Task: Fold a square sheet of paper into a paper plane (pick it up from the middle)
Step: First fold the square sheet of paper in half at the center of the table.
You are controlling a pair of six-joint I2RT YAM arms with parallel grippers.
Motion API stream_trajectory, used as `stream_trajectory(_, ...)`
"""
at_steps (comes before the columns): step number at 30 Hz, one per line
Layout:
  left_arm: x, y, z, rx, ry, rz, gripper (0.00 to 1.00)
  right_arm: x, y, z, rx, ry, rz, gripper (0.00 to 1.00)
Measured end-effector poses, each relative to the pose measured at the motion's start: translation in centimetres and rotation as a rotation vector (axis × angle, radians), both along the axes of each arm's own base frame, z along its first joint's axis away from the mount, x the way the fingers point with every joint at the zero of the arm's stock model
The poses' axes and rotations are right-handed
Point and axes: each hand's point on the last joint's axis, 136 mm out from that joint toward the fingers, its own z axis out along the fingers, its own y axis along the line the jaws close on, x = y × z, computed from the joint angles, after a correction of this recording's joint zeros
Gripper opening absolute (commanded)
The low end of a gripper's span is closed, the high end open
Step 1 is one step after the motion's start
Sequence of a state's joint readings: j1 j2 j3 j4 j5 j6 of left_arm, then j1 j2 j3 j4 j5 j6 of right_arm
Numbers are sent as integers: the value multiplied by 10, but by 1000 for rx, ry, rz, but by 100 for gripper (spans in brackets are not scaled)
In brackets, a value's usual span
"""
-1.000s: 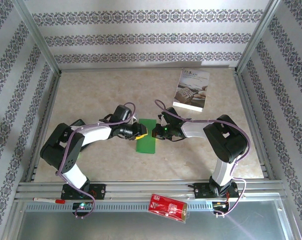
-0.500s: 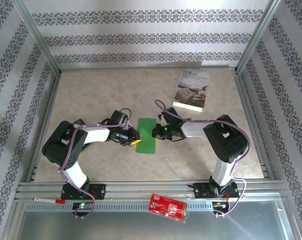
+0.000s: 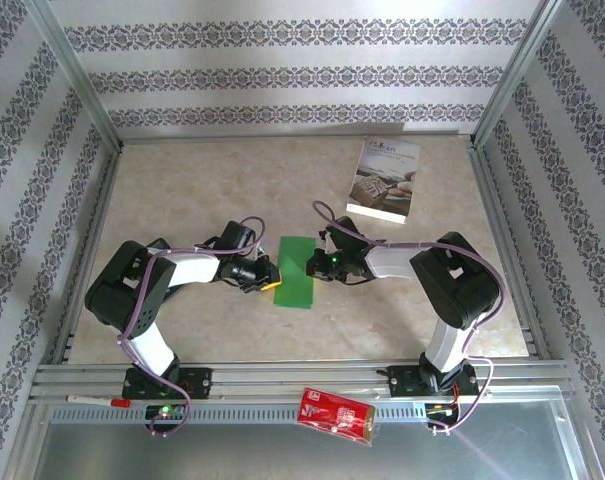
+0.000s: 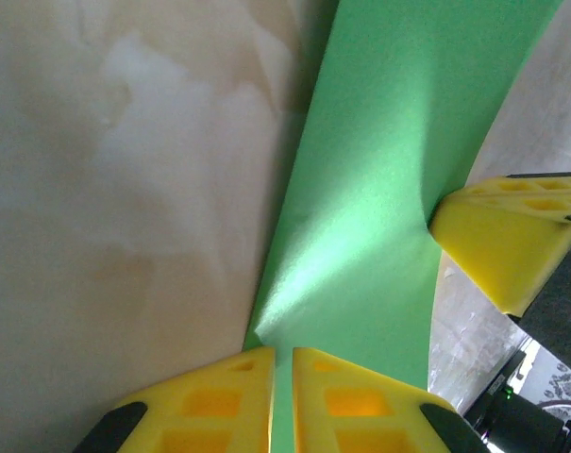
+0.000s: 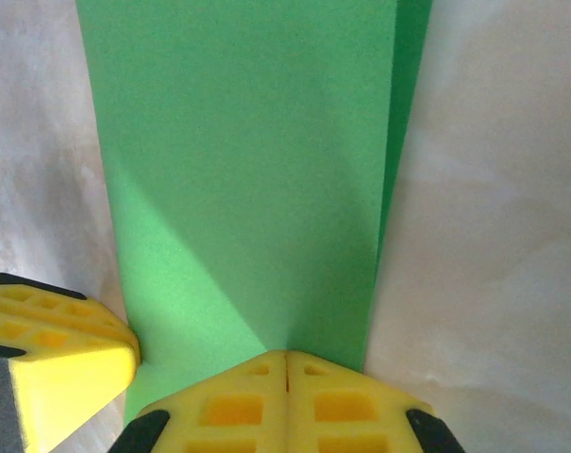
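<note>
Our left gripper [image 4: 282, 354] is closing on the smooth, bright green folded paper sheet [image 3: 295, 272] at 9 o'clock, and our right gripper [image 5: 286, 357] pinches it at 3 o'clock. The left has slid outward since a second ago.

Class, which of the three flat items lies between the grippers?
The green sheet of paper; the booklet lies at the back, the red packet on the front rail.

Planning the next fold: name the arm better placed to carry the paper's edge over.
Right, probably: the right end effector is fully shut on the green paper's edge. The left end effector is closing on the other side, jaws a slit apart, so it suits anchoring.
</note>
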State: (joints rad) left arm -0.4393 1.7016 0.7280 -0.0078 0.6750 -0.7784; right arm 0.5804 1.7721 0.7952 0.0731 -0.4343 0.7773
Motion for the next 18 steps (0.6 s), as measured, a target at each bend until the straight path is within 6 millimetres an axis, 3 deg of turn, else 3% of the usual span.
stream_trajectory(7,-5,-2,-2,3,-5,-55,1,-4,-3,3,-18,1,-29,0)
stream_trajectory(10,-4,-6,-2,-5,-4,-86,0,-9,-7,4,-45,12,-30,2)
stream_trajectory(18,-5,-7,-3,10,-6,-143,0,-11,-13,10,-92,27,-22,19)
